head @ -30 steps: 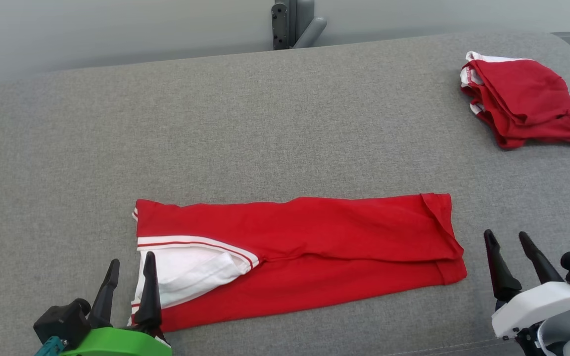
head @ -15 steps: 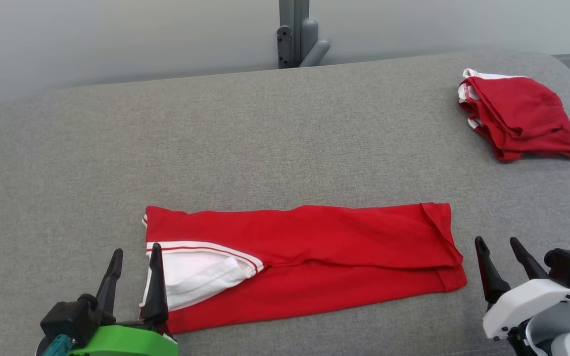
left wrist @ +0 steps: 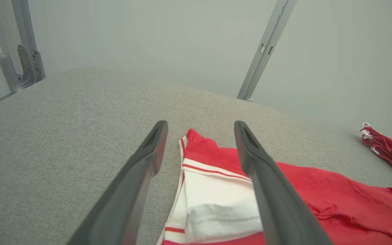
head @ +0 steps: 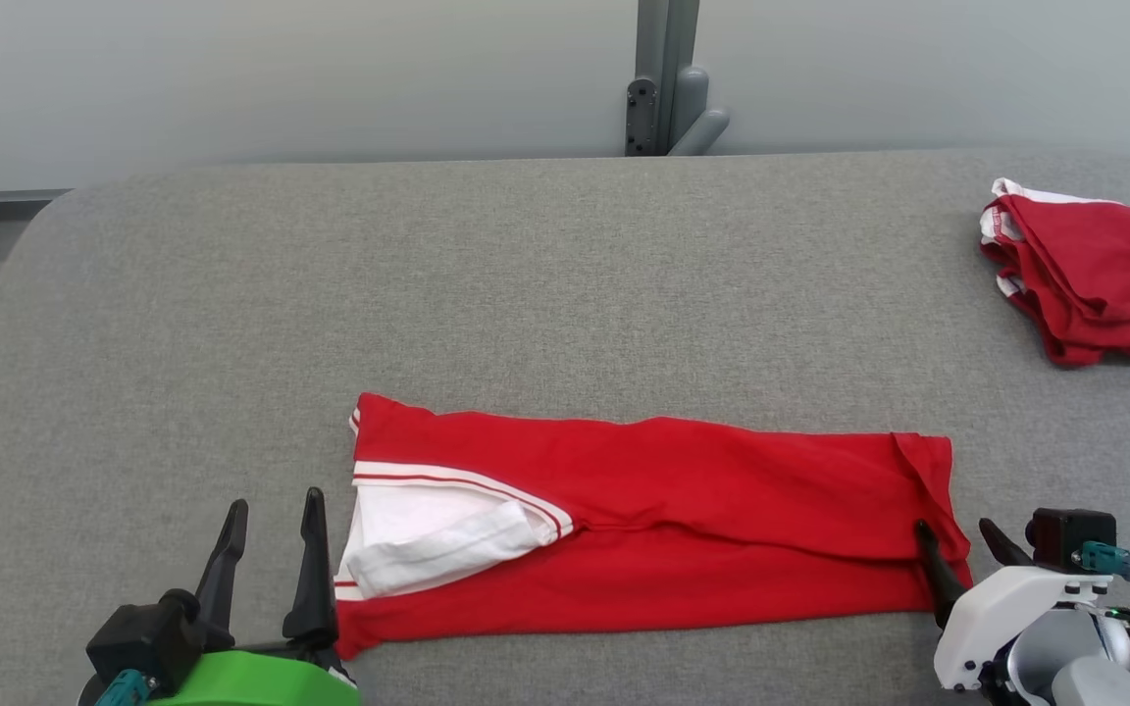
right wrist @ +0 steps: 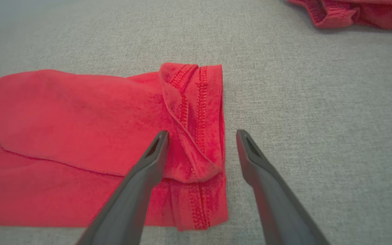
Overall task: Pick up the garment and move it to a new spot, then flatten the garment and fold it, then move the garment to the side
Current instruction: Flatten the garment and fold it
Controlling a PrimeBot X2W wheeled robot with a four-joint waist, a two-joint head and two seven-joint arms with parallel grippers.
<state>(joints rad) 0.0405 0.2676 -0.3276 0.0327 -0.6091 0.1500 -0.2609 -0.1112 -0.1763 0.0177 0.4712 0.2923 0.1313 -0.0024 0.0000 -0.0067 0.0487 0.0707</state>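
Garment, red with white trim, lies folded into a long strip on the near middle of the grey bench. The left tool, fingers apart, sits at its left end. The right tool, fingers apart, straddles its right hem. A second red garment lies bunched at far right.

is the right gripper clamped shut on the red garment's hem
No, in the right wrist view the right gripper stands open, its jaws apart over the hemmed end of the red garment.
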